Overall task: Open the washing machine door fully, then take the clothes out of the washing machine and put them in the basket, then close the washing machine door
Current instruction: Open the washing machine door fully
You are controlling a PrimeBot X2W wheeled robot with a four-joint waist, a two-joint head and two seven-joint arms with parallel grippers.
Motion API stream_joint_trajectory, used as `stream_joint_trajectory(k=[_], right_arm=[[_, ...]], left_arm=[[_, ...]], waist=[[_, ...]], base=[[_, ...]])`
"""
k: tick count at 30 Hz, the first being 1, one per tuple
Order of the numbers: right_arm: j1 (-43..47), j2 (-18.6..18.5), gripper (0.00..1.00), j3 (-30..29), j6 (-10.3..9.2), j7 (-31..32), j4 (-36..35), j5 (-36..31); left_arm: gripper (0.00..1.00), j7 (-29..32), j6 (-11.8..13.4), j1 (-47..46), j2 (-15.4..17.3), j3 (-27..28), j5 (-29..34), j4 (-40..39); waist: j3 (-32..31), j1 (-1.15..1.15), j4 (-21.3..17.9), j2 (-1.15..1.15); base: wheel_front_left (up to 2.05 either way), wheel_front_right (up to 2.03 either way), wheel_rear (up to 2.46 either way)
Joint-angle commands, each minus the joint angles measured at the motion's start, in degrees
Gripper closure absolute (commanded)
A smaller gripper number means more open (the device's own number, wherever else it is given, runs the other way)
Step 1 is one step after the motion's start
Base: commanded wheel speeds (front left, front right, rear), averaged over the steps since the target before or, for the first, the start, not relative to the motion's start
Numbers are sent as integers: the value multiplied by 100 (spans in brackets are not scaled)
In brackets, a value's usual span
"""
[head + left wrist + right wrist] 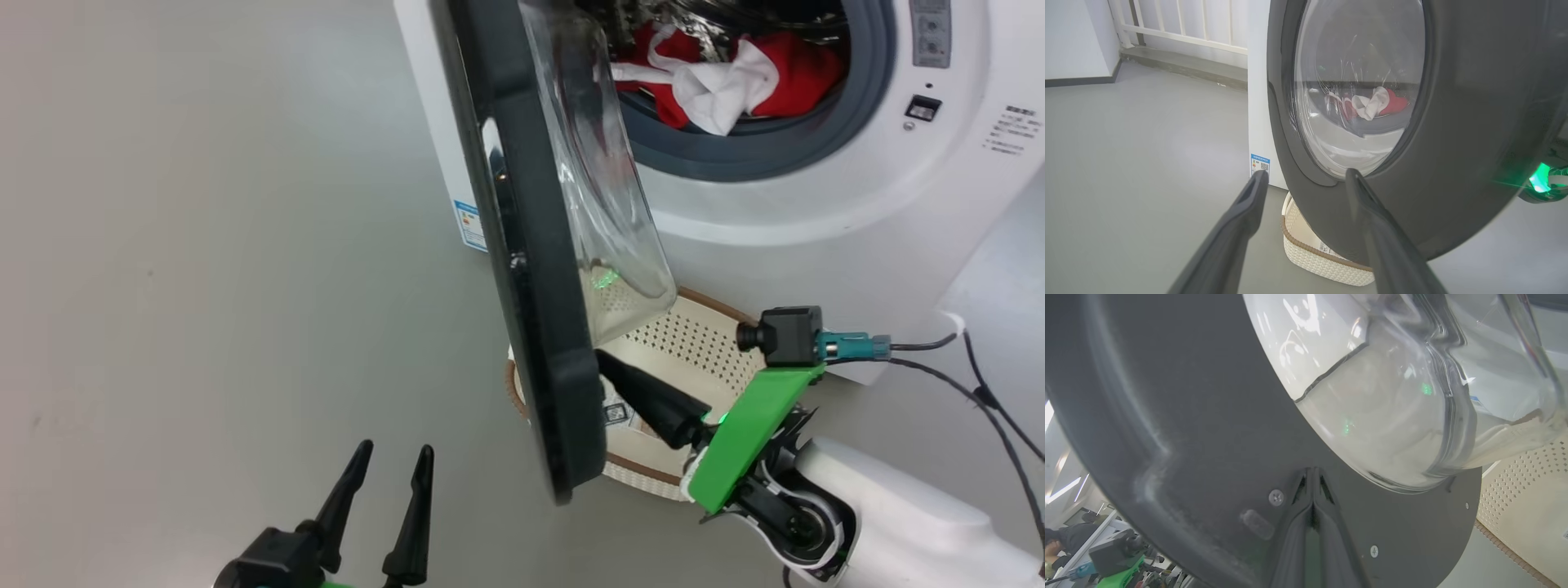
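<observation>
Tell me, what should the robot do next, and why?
Probably push the washing machine door wider with the shut right end effector, whose tips touch its inner face. The door stands only partway open, over the basket, and the clothes lie inside.

The washing machine door (531, 269) stands out from the washing machine (816, 204), edge-on in the head view, to the left of the drum opening. The clothes (735, 73) lie inside the drum. The basket (694, 343) sits on the floor (204, 286) before the machine, below the opening, partly behind the door's lower edge. The right gripper (1312, 470) reaches over the basket to the door's inner face, below the window. The left gripper (395, 447) is on the door's outer side, apart from it
</observation>
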Motion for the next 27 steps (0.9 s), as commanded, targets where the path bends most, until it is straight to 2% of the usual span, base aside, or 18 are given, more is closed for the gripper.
stream_joint_trajectory(k=[1,18,27], right_arm=[[3,197,100,88,45,49,-160,86],[-402,652,100,369,45,170,3,148],[-423,692,100,436,45,96,49,165]], left_arm=[[0,-70,70,54,50,204,-6,-155],[0,-70,255,212,50,399,-45,-392],[0,-70,268,242,50,422,-26,-427]], waist=[[-55,0,104,0],[-16,0,194,0],[-44,0,183,0]], base=[[0,0,0],[0,0,0],[0,0,0]])
